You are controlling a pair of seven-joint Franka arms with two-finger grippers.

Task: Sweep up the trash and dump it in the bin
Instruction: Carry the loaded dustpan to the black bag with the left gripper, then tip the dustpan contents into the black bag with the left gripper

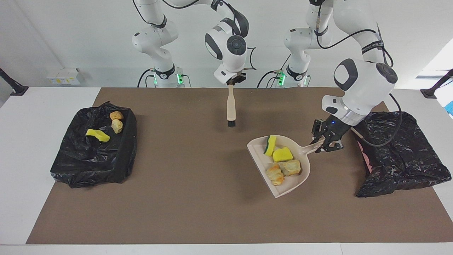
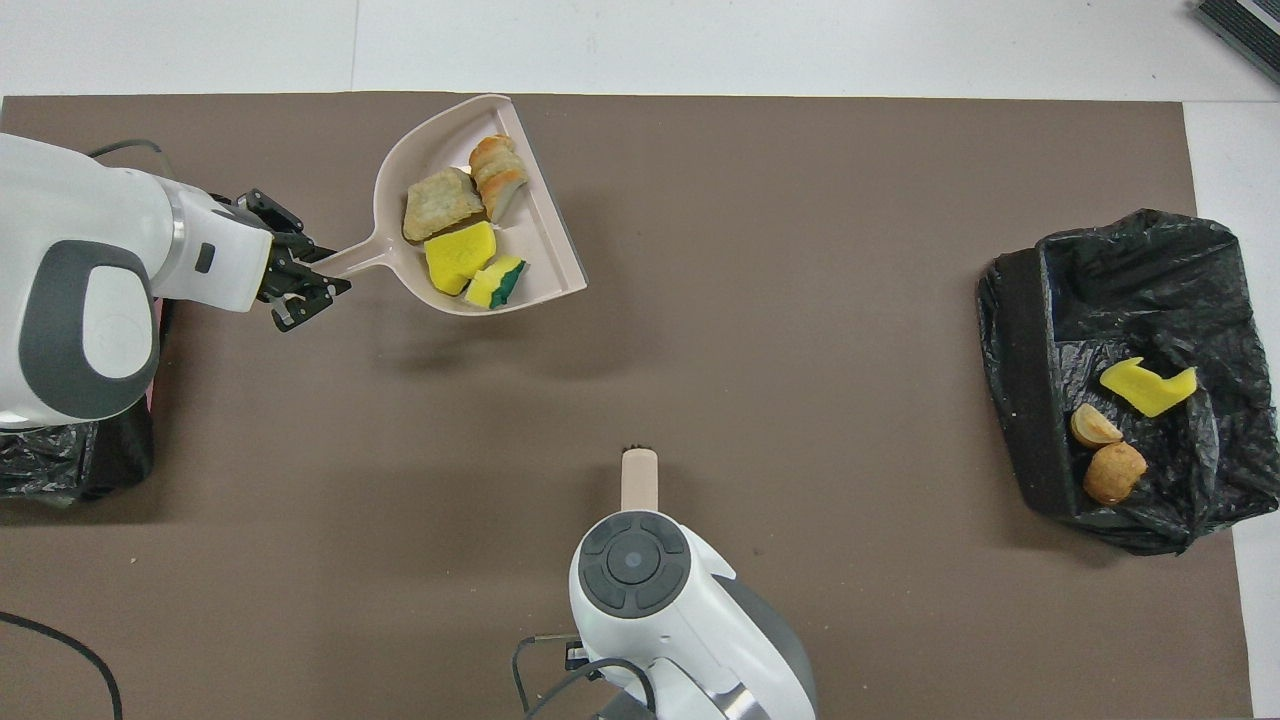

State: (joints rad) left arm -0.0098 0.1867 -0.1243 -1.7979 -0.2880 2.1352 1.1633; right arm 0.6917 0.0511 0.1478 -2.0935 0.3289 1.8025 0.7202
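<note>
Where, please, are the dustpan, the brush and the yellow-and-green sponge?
dustpan (image 1: 287,187): facing view, bare floor of its pan.
brush (image 1: 231,106): facing view, middle of its handle.
yellow-and-green sponge (image 2: 497,283): overhead view, its yellow face.

No readable text or labels.

The left claw (image 2: 300,285) is clamped on the handle of a beige dustpan (image 2: 555,265), whose pan spreads out from the claw toward the middle of the brown mat (image 2: 800,250). In the pan, just past the claw's tips, lie two crusty bread lumps (image 2: 440,200) and (image 2: 498,175), a yellow sponge bit (image 2: 460,256) and a yellow-and-green sponge (image 2: 497,282). The right arm holds a beige brush (image 2: 639,478) pointing down, and well away from both claws, at the right arm's end of the table, a black-lined bin (image 2: 1020,330) holds a yellow scrap (image 2: 1147,387) and two tan lumps (image 2: 1094,426) and (image 2: 1115,472).
</note>
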